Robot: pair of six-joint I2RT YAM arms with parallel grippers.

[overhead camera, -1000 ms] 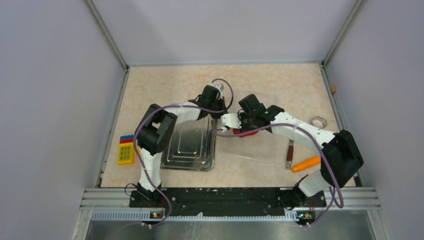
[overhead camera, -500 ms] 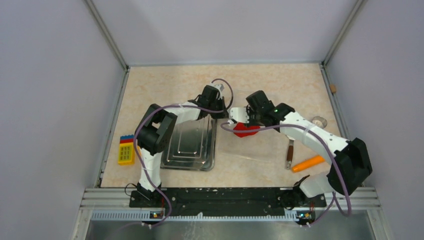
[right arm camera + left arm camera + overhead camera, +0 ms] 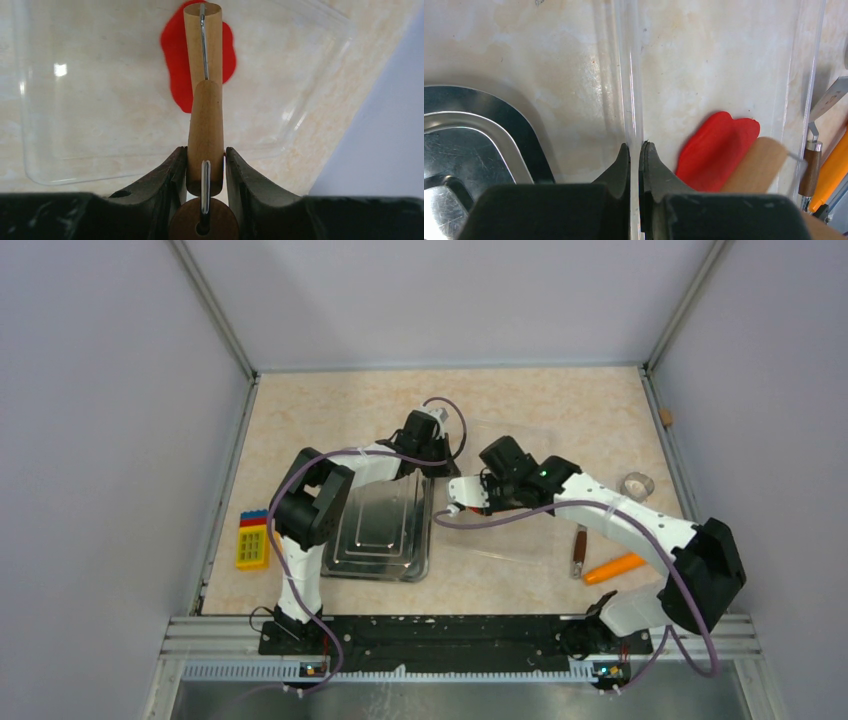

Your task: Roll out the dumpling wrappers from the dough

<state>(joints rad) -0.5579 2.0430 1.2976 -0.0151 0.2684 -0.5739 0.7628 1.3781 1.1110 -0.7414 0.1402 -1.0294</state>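
Dough (image 3: 173,55): rolling step in hand.
Your right fingers (image 3: 160,185) clenched the roller (image 3: 205,120); left fingers (image 3: 620,170) pinched the clear tray (image 3: 630,75); next pass needed even pressure.

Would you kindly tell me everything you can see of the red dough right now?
The dough is a bright red, soft-looking clay piece, pressed into a thin, flat sheet with an irregular, lobed outline; no hole shows in it. It lies flat on a clear plastic sheet over the beige tabletop. A wooden roller, held by the right end effector, hovers above it and hides a strip of it.
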